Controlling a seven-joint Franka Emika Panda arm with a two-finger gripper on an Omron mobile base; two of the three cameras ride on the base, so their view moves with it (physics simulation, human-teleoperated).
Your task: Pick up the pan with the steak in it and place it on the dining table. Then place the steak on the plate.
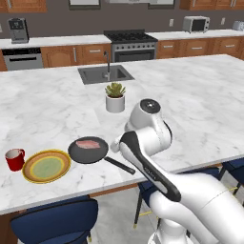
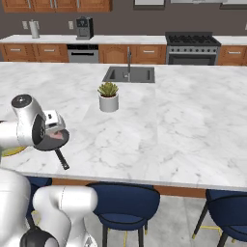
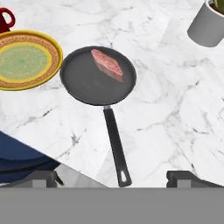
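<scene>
We see our claw (image 3: pixel 113 178) spread wide, the shallow black frying pan (image 3: pixel 87 81) at twelve o'clock, pink raw steak (image 3: pixel 107 64) inside

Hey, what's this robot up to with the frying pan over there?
The pan already sits on the marble dining table, with the steak lying in it. Beside it are an empty plate and a red mug. The robot's gripper is open above the pan's handle, holding nothing. The steak has not yet gone onto the plate.
</scene>
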